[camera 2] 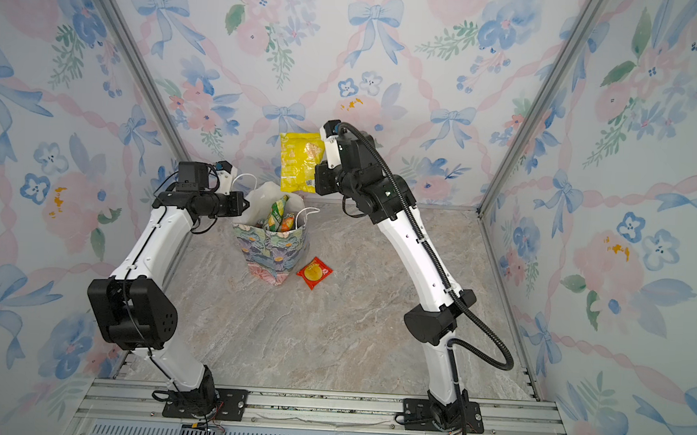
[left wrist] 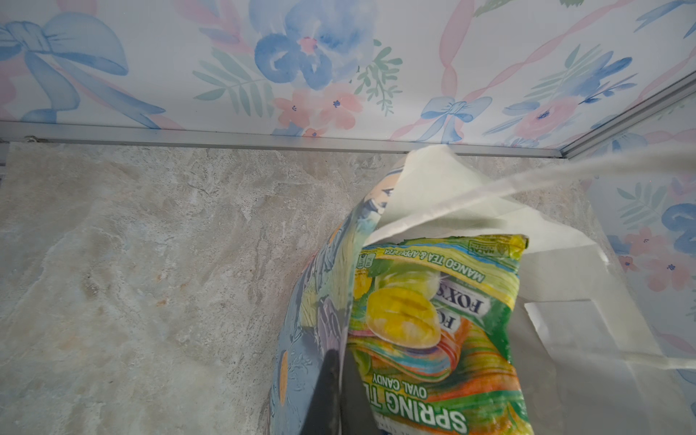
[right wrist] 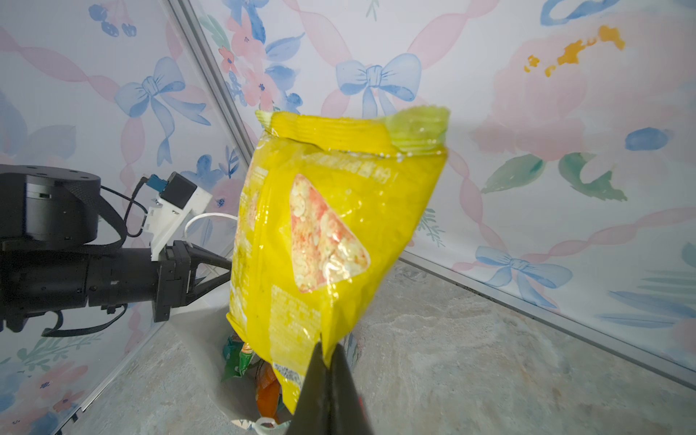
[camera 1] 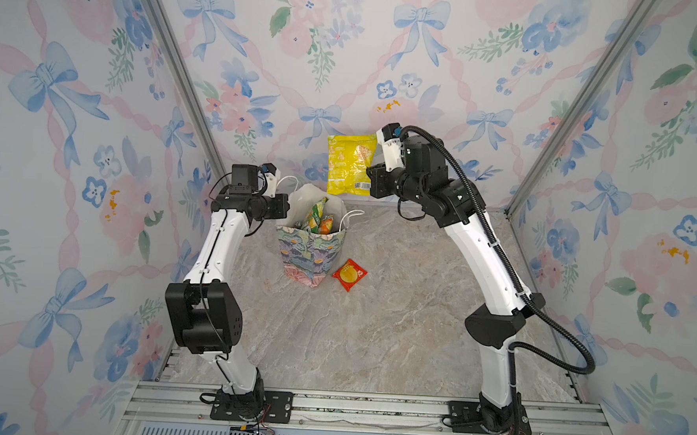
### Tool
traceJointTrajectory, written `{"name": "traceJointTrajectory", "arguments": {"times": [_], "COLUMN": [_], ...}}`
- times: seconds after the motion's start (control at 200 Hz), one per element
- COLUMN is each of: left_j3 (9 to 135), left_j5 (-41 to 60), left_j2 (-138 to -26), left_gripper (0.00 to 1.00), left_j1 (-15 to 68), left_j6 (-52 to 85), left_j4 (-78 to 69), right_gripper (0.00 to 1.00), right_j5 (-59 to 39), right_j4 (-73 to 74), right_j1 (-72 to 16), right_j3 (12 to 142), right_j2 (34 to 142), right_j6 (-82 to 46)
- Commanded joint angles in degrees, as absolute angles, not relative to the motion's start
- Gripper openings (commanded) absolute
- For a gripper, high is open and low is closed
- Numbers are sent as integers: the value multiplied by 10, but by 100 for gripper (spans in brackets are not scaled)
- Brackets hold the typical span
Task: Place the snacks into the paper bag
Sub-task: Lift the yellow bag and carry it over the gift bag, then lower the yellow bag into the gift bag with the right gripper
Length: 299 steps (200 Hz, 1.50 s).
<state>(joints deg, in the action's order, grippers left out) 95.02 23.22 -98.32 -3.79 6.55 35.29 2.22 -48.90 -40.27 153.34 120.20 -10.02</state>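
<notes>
Right wrist view showed my right gripper [right wrist: 325, 350] clamped fully shut on one edge of the yellow bag [right wrist: 339, 226], near a corner, with the rest of the bag sticking out free in the air. In both top views the yellow bag hung raised at about twelve o'clock from the mouth of the paper bag [camera 1: 312, 257], touching nothing else.

My left gripper [left wrist: 341, 361] was closed on the paper bag's wall at its nine o'clock side, one finger outside and one inside, pulling the mouth open. A green packet [left wrist: 433, 320] stood inside against that wall, with more packets beneath it. A red packet [camera 1: 349, 274] lay flat on the table [camera 1: 373, 342] at about four o'clock from the paper bag's foot, just beside it and not yet packed.

The step in hand, as I judged it, was lowering the yellow bag in. It looked nearly as wide as the opening, so I reckoned it should go in narrow end first, lined up with the long side of the mouth, clear of the cord handle [camera 1: 353, 216] at three o'clock. My left grip needed to hold firm so the paper bag did not tip, and my right should let go only once the bag's lower end was well inside.
</notes>
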Motion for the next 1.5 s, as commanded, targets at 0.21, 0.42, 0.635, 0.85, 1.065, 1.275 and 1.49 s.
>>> {"name": "traceJointTrajectory", "arguments": {"times": [0.21, 0.42, 0.635, 0.85, 1.065, 1.275, 1.49], "left_j3": [945, 944, 944, 945, 945, 944, 944], "left_j5": [233, 233, 232, 232, 231, 231, 230], "left_j2": [-993, -994, -995, -997, -997, -996, -994], "left_gripper": [0, 0, 0, 0, 0, 0, 0], "left_j1": [-39, -39, -39, -39, -39, -39, -39], "left_j6": [69, 69, 69, 69, 69, 69, 68], "left_j4": [369, 369, 369, 369, 369, 369, 369], "right_gripper": [0, 0, 0, 0, 0, 15, 58], "right_j5": [21, 1, -11, -36, -48, -38, -20], "right_j4": [-460, -453, -457, -452, -449, -445, -449], "right_j1": [-429, -438, -461, -469, -471, -471, -469], "right_j3": [1551, 1551, 1533, 1503, 1467, 1447, 1448], "right_j2": [1276, 1307, 1318, 1321, 1309, 1304, 1279], "right_j6": [-115, -128, -133, -158, -171, -168, -154]}}
